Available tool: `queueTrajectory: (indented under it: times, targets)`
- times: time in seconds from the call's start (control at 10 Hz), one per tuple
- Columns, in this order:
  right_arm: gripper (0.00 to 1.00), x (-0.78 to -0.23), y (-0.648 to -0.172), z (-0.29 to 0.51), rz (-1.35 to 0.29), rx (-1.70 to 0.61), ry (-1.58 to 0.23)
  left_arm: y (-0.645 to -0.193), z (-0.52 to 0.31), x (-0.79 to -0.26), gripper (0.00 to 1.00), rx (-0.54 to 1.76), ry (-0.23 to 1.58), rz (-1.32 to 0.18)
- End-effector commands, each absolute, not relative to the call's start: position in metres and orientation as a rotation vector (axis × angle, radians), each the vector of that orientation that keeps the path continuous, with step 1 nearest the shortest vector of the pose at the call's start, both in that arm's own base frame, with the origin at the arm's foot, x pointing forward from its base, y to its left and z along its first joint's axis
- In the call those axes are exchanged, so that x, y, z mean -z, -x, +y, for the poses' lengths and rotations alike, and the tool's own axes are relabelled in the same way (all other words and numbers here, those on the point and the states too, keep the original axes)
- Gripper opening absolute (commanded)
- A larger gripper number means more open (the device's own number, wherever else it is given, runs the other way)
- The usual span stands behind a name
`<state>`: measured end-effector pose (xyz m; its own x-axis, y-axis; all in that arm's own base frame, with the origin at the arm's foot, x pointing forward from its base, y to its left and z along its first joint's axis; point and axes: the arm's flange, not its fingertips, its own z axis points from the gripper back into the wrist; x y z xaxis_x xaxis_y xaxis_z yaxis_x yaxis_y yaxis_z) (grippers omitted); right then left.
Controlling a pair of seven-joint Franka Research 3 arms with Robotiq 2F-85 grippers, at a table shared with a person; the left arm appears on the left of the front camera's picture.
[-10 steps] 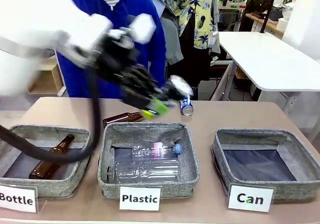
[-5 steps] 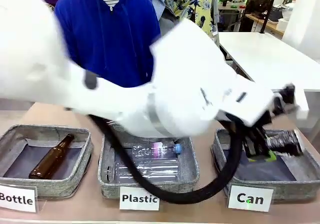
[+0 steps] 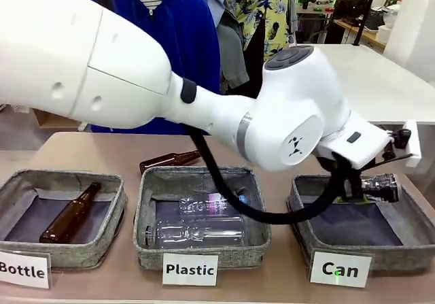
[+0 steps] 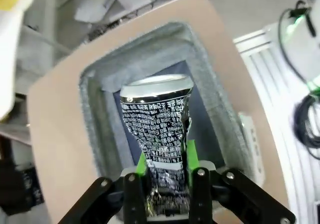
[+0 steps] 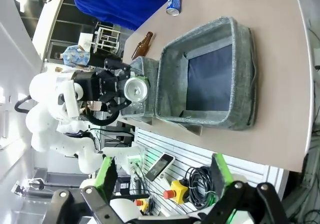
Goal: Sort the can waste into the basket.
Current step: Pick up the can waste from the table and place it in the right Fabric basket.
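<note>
- The table (image 3: 88, 154) is a smooth beige top. A person in a blue hooded top (image 3: 183, 32) stands at its far side, and three shallow square baskets of coarse grey fabric sit in a row along my edge.
- My left gripper (image 4: 165, 184) is clamped on the crushed can (image 4: 157, 129), green pads (image 4: 190, 154) pinching its dented waist. The can is thin dark metal with fine white print and a silver rim.
- I hold it over the Can basket (image 3: 414, 222), whose dark lining lies beneath it, behind a white sign (image 3: 340, 268).
- My right gripper (image 5: 162, 176) is spread wide.
- The blue and white can (image 5: 173, 0) lies on the table beyond the Plastic basket, near the person.
- The Plastic basket (image 3: 146, 209) holds two clear plastic bottles (image 3: 197, 230) lying flat.
- The Bottle basket (image 3: 13, 188) holds one brown glass bottle (image 3: 71, 212). A second brown bottle (image 3: 170, 160) lies on the table behind the Plastic basket.
</note>
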<state>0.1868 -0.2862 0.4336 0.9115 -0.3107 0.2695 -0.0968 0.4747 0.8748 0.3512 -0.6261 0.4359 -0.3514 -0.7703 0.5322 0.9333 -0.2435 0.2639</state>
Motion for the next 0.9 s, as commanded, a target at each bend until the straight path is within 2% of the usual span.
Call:
queueTrajectory:
  times: [0.0, 0.4, 0.5, 0.6, 0.7, 0.8]
  targets:
    - [1.00, -0.438, -0.187, -0.290, -0.434, 0.139, -1.064, -0.344, -0.614, -0.433, 0.32, 1.857, 0.337, -0.676]
    - [1.00, -0.438, -0.187, -0.290, -0.434, 0.139, -1.064, -0.353, -0.627, -0.433, 0.32, 1.844, 0.353, -0.654]
    - [1.00, -0.438, -0.187, -0.290, -0.434, 0.139, -1.064, -0.353, -0.624, -0.432, 0.90, 1.872, 0.322, -0.683]
    - [1.00, -0.438, -0.187, -0.290, -0.434, 0.139, -1.064, -0.354, -0.622, -0.434, 0.90, 1.872, 0.339, -0.685]
    - [1.00, -0.438, -0.187, -0.290, -0.434, 0.139, -1.064, -0.355, -0.620, -0.435, 1.00, 1.870, 0.330, -0.707]
    - [1.00, -0.438, -0.187, -0.290, -0.434, 0.139, -1.064, -0.355, -0.619, -0.436, 0.94, 1.870, 0.330, -0.717]
